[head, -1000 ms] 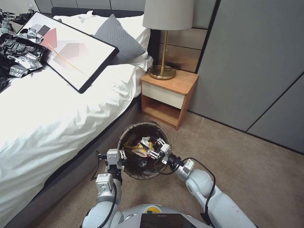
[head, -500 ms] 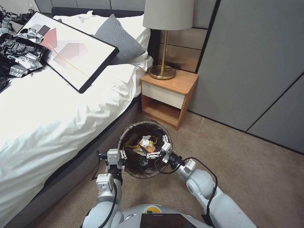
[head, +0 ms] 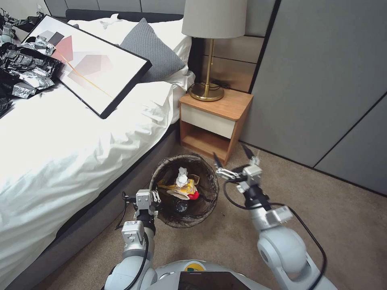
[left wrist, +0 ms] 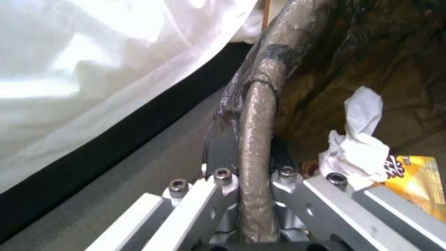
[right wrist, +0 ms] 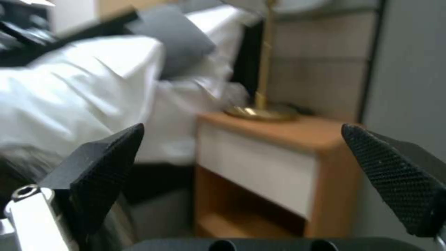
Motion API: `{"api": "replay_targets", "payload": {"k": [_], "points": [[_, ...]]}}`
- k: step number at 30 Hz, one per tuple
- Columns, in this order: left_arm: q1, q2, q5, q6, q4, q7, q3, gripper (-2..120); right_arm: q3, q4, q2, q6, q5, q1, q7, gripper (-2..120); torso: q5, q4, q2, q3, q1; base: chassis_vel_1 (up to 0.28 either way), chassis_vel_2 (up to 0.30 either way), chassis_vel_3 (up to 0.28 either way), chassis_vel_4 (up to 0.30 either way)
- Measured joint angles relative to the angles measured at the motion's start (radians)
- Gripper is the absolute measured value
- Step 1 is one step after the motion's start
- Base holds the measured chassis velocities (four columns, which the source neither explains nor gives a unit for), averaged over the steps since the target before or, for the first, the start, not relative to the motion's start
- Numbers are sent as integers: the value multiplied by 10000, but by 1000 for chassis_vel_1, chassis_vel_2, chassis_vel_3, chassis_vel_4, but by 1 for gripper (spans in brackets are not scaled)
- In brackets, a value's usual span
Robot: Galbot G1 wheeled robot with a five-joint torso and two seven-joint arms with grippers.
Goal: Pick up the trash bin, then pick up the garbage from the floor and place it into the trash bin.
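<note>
Trash bin [head: 203, 201] sitting on beige carpet [head: 322, 225] beside the bed [head: 60, 161], tissue wad [head: 182, 176] and yellow packet [head: 183, 188] lying inside; left gripper [head: 155, 198] clamping its rim; right gripper [head: 231, 159] hovering spread wide, empty, toward wooden nightstand [head: 213, 121] under lamp [head: 209, 48]

Bed [head: 60, 145] with white bedding, dark grey base along the carpet [head: 322, 225]. Framed abstract picture [head: 86, 62] lying tilted on the bed, its upper edge against a grey pillow [head: 151, 50]. Black and silver plastic sheeting [head: 24, 70] heaped just beside the frame. Wooden nightstand [head: 213, 121] beside the bed carries a brass lamp [head: 209, 48]. Grey wall panels [head: 322, 80] behind.
</note>
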Motion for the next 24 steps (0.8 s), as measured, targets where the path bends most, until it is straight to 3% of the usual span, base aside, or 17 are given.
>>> {"api": "replay_targets", "payload": {"k": [3,12,24], "points": [[0,0,0,0,0,0,2,0,285,46,324,236,-132,-701,222,100,0,3,0,0,0,0,0,0,0],[0,0,0,0,0,1,7,0,441,-260,786,631,-379,-944,243,100,0,4,0,1,0,0,0,0,0],[0,0,0,0,0,1,6,0,667,-428,689,554,-164,-530,232,100,0,4,0,1,0,9,19,15,15]]}}
